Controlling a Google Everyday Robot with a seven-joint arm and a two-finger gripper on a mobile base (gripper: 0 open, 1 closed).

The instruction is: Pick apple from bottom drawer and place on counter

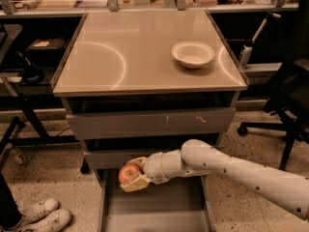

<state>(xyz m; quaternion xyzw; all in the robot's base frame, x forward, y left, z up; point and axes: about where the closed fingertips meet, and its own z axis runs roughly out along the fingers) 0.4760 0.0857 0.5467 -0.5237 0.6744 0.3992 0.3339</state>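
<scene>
The small red apple (128, 173) with a yellowish patch sits between the fingers of my gripper (132, 174). The gripper is shut on it and holds it above the left part of the open bottom drawer (159, 207), just in front of the middle drawer's front. My white arm (231, 170) reaches in from the lower right. The beige-grey counter (125, 57) lies above, at the top of the cabinet.
A white bowl (192, 54) stands on the right of the counter. Two shallower grey drawers (149, 122) sit above the open one. White shoes (41, 215) are on the floor at the left. A black office chair (289, 95) stands at the right.
</scene>
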